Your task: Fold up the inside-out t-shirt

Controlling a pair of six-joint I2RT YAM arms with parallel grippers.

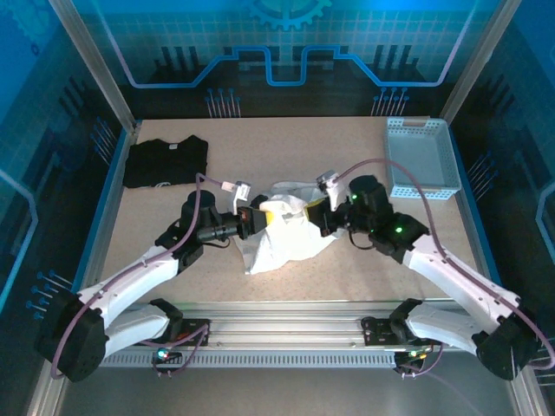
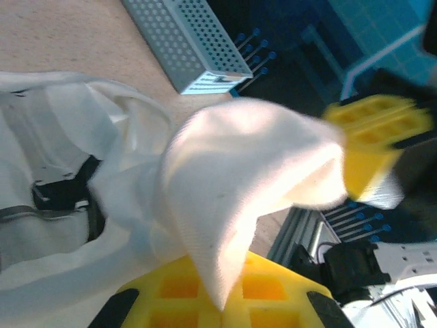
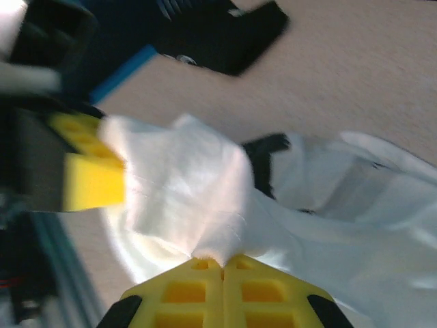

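Observation:
The white inside-out t-shirt lies bunched at the table's middle, part of it lifted between both arms. My left gripper is shut on a fold of the t-shirt, which drapes over its yellow fingers. My right gripper is shut on the same stretch of t-shirt, its yellow fingers pressed together with cloth pinched at the tips. The two grippers face each other a short way apart; each wrist view shows the other's yellow finger. Dark print shows through the cloth.
A black folded t-shirt lies at the table's back left. A perforated pale-blue basket stands at the back right. Bare table surface stretches behind the white shirt. The metal rail runs along the near edge.

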